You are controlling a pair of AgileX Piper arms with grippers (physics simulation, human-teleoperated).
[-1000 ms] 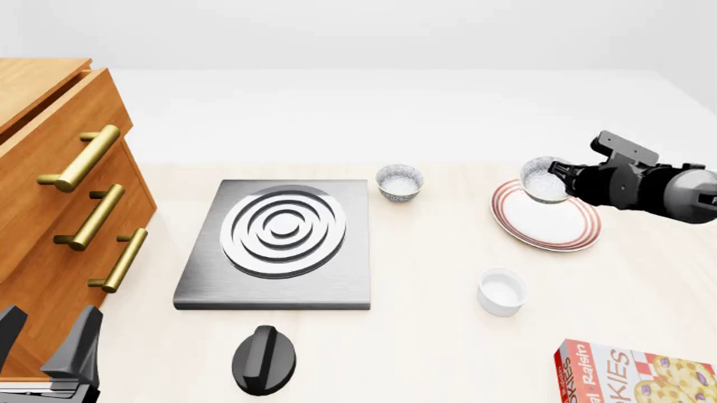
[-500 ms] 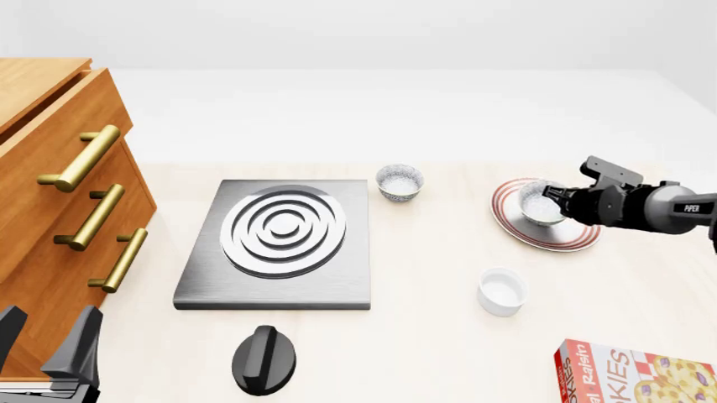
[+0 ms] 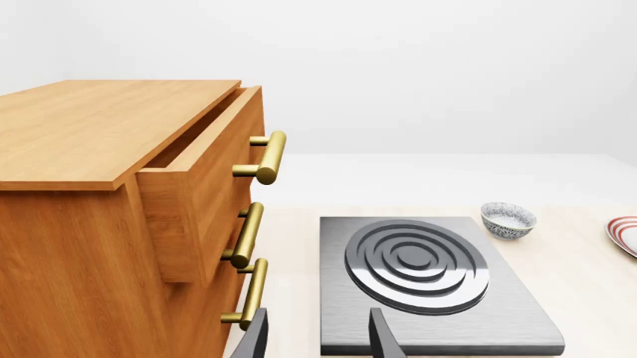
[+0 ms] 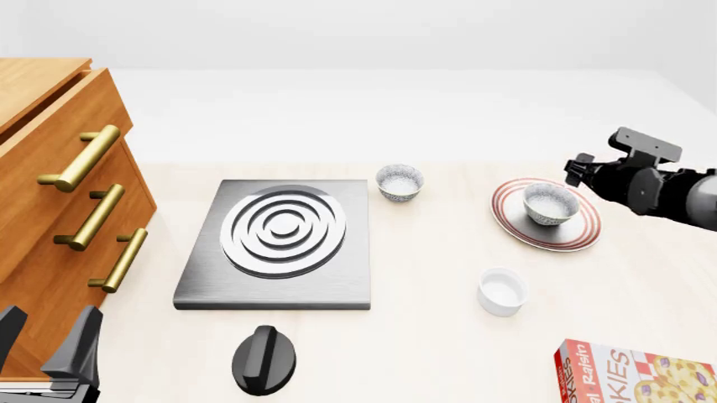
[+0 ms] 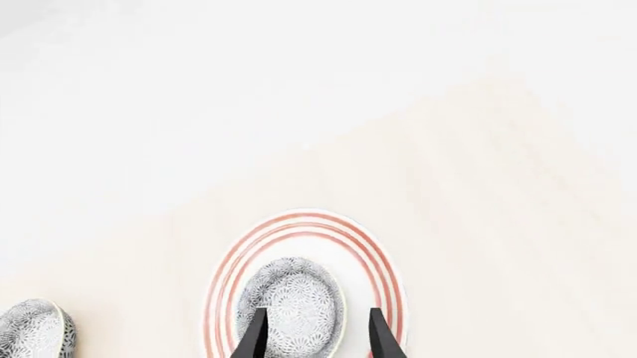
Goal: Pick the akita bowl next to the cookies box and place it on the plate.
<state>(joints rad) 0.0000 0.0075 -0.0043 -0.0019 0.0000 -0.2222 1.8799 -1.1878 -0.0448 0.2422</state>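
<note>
The akita bowl (image 4: 552,204) sits upright on the red-ringed plate (image 4: 510,220), a little right of its middle. My right gripper (image 4: 582,171) hovers above the plate's far right edge, open and holding nothing. In the right wrist view its fingers (image 5: 256,337) stand apart above the bowl (image 5: 294,302) and plate (image 5: 383,272). The cookies box (image 4: 633,375) lies at the near right corner. My left gripper (image 4: 47,334) rests open at the near left, beside the cabinet; its fingers (image 3: 383,339) are empty.
A second patterned bowl (image 4: 400,181) stands right of the stove burner plate (image 4: 280,239). A plain white cup (image 4: 501,290) sits near the plate's front. A black knob (image 4: 265,359) lies in front of the stove. The wooden drawer cabinet (image 4: 56,210) fills the left side.
The right gripper lowered the bowl onto the plate, let go of it, then lifted and drew back to the right. The left arm stayed still.
</note>
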